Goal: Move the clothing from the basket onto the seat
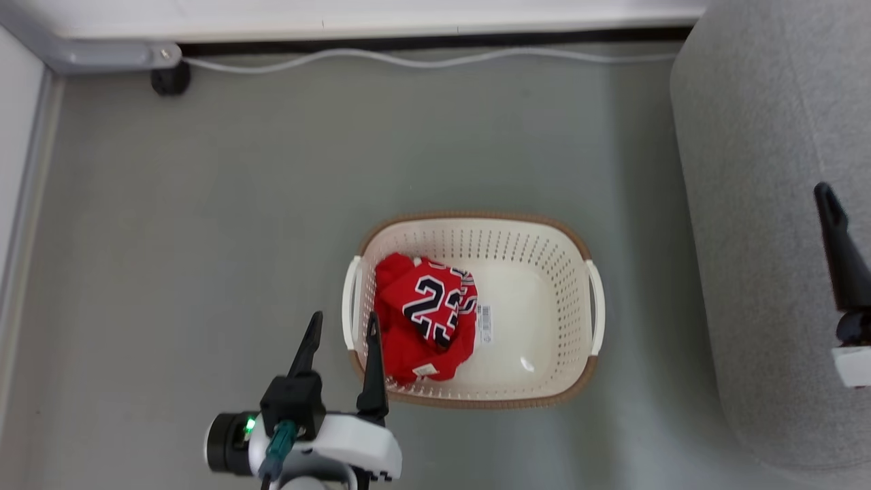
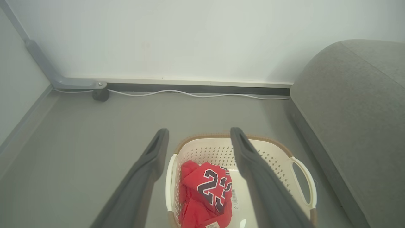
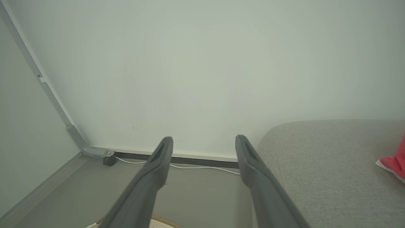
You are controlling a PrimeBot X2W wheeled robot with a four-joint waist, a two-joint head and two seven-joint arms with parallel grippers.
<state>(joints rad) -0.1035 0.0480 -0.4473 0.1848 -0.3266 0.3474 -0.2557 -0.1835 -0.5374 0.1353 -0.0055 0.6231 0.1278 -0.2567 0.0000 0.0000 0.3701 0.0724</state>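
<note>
The cream basket (image 1: 476, 238) stands on the grey floor with red clothing (image 1: 425, 316) bearing "23" bunched in its left half. A paper label shows on its bare bottom. My left gripper (image 1: 343, 323) hangs open just left of the basket's near-left corner, nothing between its fingers. In the left wrist view the gripper (image 2: 199, 133) frames the basket (image 2: 205, 152) and the clothing (image 2: 205, 196). One dark finger (image 1: 833, 231) of my right gripper is over the grey seat (image 1: 769, 204). The right gripper (image 3: 204, 141) is open. Another red piece (image 3: 395, 161) lies on the seat (image 3: 316, 164).
A white cable (image 1: 408, 61) runs along the base of the far wall. A grey metal foot with a black caster (image 1: 170, 78) sits in the far-left corner. Open floor lies left of and beyond the basket. The seat (image 2: 348, 110) stands close to the basket's right.
</note>
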